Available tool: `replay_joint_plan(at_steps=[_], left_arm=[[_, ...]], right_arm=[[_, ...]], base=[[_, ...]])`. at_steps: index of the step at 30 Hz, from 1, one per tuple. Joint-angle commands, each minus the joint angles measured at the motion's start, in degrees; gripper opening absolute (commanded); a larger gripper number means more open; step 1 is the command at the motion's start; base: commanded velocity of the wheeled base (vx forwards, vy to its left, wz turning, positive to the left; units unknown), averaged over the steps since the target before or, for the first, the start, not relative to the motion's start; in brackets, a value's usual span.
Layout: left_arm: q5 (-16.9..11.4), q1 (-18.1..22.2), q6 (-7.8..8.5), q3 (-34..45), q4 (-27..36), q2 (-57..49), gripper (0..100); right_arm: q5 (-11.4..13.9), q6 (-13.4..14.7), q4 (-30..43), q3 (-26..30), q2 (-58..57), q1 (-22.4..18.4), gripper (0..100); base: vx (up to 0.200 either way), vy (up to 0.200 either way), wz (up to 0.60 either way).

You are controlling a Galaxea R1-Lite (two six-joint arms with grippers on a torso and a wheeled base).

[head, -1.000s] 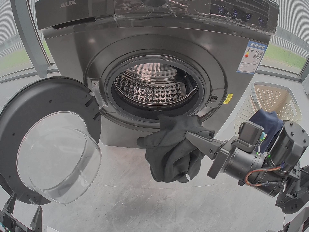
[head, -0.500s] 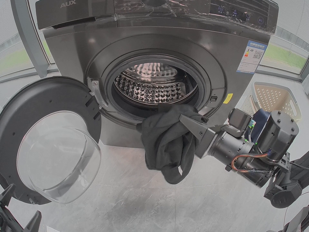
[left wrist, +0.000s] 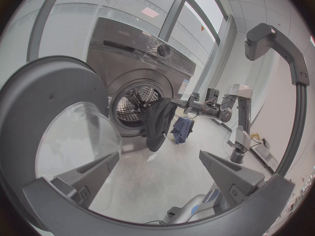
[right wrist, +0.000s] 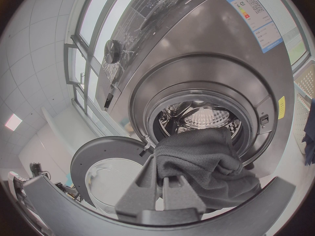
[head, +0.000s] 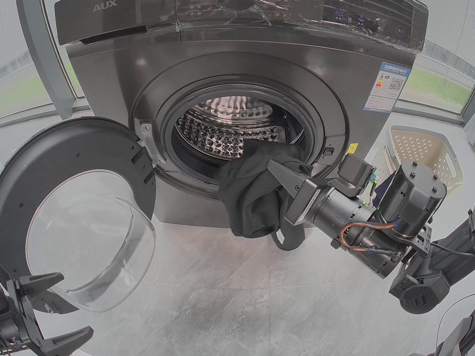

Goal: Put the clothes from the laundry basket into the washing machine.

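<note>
My right gripper (head: 277,170) is shut on a black garment (head: 252,189), which hangs over the lower rim of the washing machine (head: 237,65) opening, its top at the drum (head: 225,132) mouth. In the right wrist view the black garment (right wrist: 203,167) bunches ahead of the shut fingers (right wrist: 170,194), before the drum (right wrist: 200,115). The beige laundry basket (head: 425,152) stands right of the machine with a dark blue garment (left wrist: 182,128) draped over it. My left gripper (head: 47,307) is open low at the left, near the open door (head: 74,208). The left wrist view shows the left gripper (left wrist: 157,158) holding nothing.
The round door with its clear bowl window (head: 91,243) is swung wide open to the left of the machine. Bare grey floor (head: 222,297) lies in front. Windows and frame posts (head: 42,45) stand behind the machine.
My right gripper has carried the black garment forward, from in front of the machine's lower panel to the drum opening. My left gripper has risen into view at the lower left.
</note>
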Motion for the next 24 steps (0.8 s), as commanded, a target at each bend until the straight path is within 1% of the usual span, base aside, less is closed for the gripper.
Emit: replay_joint_plan(at_steps=[1,2,3,4,5,6,9,10,15,19,21,24], left_arm=[[-1.37,-6.27,-0.29,-3.33,-4.08,13.77,100],[-1.37,-6.44,-0.38,-3.41,-4.16,14.04,100],[-1.37,-8.64,-0.47,-4.38,-5.48,17.55,100],[-1.28,-8.99,-0.47,-4.47,-5.66,18.17,100],[-1.1,-10.93,-0.55,-5.35,-6.8,21.6,100],[-0.84,-11.45,-0.55,-5.7,-7.42,23.09,100],[0.3,-13.91,-0.29,-5.96,-11.11,28.98,100],[0.74,-14.79,-0.29,-6.05,-12.51,30.47,100],[3.64,-19.45,-0.55,-7.9,-17.44,37.59,100],[4.17,-20.77,-0.55,-9.3,-18.93,40.93,100],[3.55,-22.09,-0.55,-10.97,-20.25,44.1,100],[3.55,-22.35,-0.47,-12.99,-20.69,47.79,100]], right_arm=[[2.18,0.38,-1.55,-0.98,0.45,-0.26,0],[2.1,0.38,-1.55,-1.07,0.45,-0.26,0],[1.83,0.38,-1.37,-1.6,0.36,0.0,0],[1.74,0.38,-1.37,-1.78,0.36,0.0,0],[1.48,0.38,-1.2,-2.48,0.45,-0.26,0],[1.3,0.47,-0.76,-2.74,0.53,-0.44,0],[-0.98,0.29,-1.46,-3.53,2.29,-0.97,0],[-1.33,0.38,-1.55,-3.88,2.82,-0.97,0],[-1.33,0.38,-2.34,-4.85,2.73,-0.88,0],[-1.42,0.38,-2.6,-4.59,2.82,-0.53,0],[-1.51,0.38,-2.78,-4.41,2.64,0.0,0],[-1.51,0.38,-2.6,-4.24,2.64,0.27,0]], base=[[0.0,0.0,0.0],[0.0,0.0,0.0],[0.0,0.0,0.0],[0.0,0.0,0.0],[0.0,0.0,0.0],[0.0,0.0,0.0],[0.0,0.0,0.0],[0.0,0.0,0.0],[0.0,0.0,0.0],[0.0,0.0,0.0],[0.0,0.0,0.0],[0.0,0.0,0.0]])
